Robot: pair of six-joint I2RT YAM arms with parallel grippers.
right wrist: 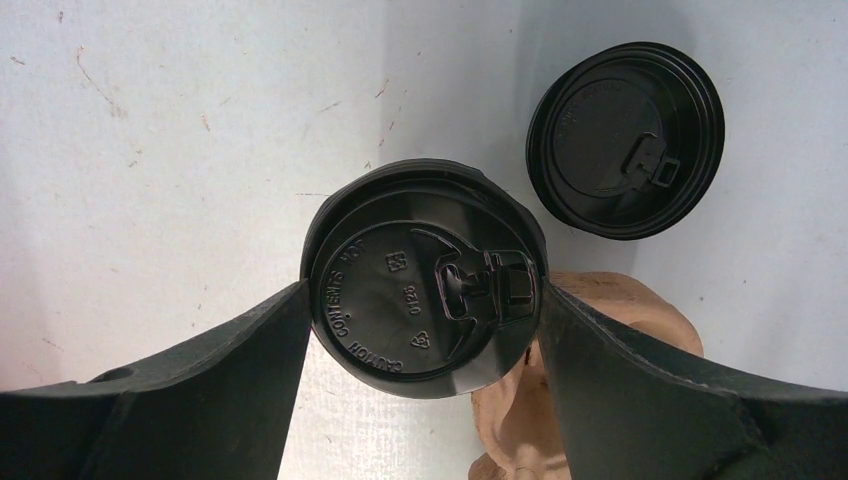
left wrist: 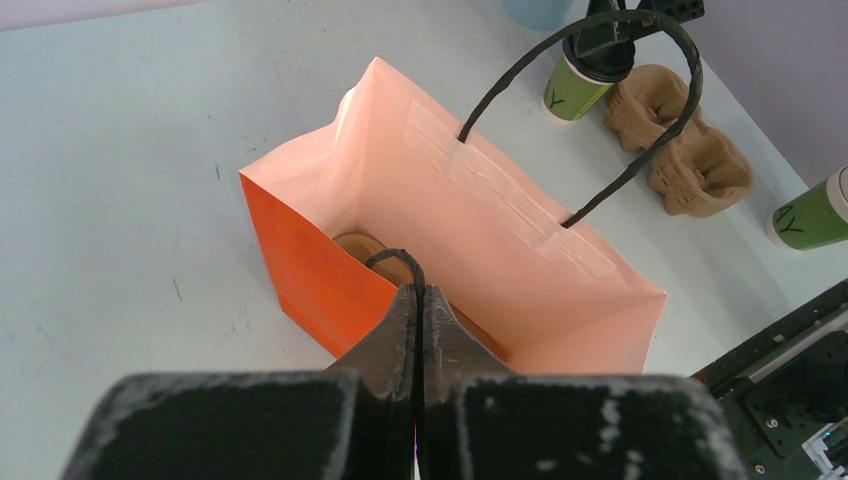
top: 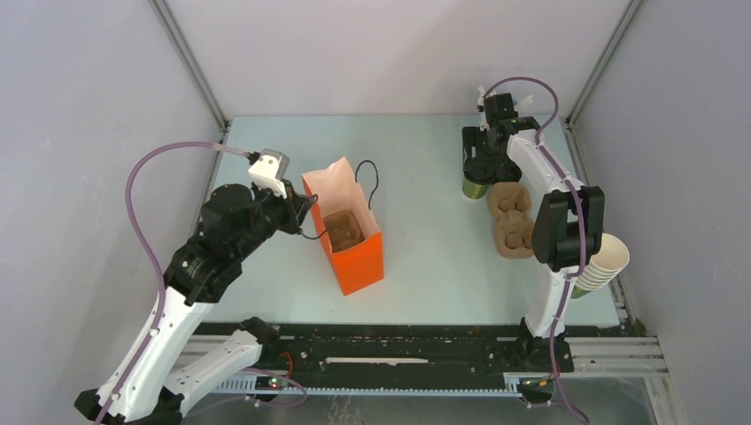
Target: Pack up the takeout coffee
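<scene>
Right wrist view: your takeout coffee [right wrist: 425, 285] stands upright squarely between the right fingers [right wrist: 200, 390], spread wide and not yet clamped, while the left fingers [left wrist: 398, 335] pinch the bag handle [left wrist: 396, 258].

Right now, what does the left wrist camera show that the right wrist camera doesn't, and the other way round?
Only the left wrist view: the orange bag standing open, the left tool shut on its near handle, and another green cup at the right edge.
Only the right wrist view: a loose black lid lying on the table.
Both: the takeout coffee, with the right tool open around its lid, and a brown pulp carrier beside it.
</scene>
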